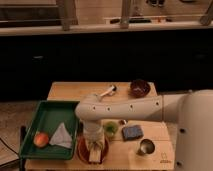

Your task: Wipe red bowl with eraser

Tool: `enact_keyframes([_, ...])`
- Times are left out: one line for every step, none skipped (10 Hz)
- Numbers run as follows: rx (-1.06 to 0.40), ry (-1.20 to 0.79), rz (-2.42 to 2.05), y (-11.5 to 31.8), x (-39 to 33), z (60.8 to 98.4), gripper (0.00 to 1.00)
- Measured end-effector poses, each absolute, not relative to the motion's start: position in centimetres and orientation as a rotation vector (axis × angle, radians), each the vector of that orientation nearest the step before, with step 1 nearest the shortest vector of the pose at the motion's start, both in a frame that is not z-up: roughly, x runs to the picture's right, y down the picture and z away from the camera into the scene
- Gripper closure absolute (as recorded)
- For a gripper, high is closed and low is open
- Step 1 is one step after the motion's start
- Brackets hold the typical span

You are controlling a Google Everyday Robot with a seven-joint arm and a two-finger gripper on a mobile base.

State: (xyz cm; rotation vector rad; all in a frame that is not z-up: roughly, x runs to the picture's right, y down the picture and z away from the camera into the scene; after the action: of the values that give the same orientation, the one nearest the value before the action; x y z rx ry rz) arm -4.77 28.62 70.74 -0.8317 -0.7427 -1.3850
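Observation:
The red bowl [81, 150] sits at the table's front edge, just right of the green tray, and my gripper covers most of it. My gripper [95, 152] points down into the bowl from the pale arm that reaches in from the right. It is shut on the eraser [94, 156], a small pale cream block that shows at the gripper's tip, over the bowl. Only the bowl's orange-red rim shows to the left and right of the gripper.
A green tray [47, 117] at the left holds an orange fruit [41, 139] and a white folded cloth [62, 136]. A blue pad [132, 132], a green item [111, 128] and a metal cup [146, 147] lie right of the bowl. A maroon bowl [140, 87] and a white utensil [107, 91] are at the back.

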Motion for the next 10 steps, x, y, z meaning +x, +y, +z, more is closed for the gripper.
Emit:
enact_keyframes([-0.824, -0.744, -1.382, 28.1, -5.0, 71.1, 1.00])
enact_keyframes([-0.812, -0.750, -1.387, 27.5, -5.7, 71.5, 1.00])
enact_keyframes([-0.803, -0.757, -1.398, 27.2, -6.4, 71.6, 1.00])
enact_keyframes([-0.796, -0.761, -1.405, 27.1, -6.8, 71.6, 1.00])
enact_keyframes([-0.784, -0.771, -1.417, 26.9, -7.3, 71.4, 1.00])
enact_keyframes([-0.778, -0.776, -1.418, 26.8, -7.4, 71.2, 1.00])
enact_keyframes([-0.771, -0.780, -1.418, 26.6, -7.3, 71.1, 1.00])
enact_keyframes([-0.764, -0.783, -1.414, 26.5, -7.0, 70.9, 1.00])
enact_keyframes([-0.758, -0.785, -1.412, 26.4, -6.8, 70.8, 1.00])
enact_keyframes([-0.753, -0.787, -1.410, 26.3, -6.7, 70.7, 1.00])
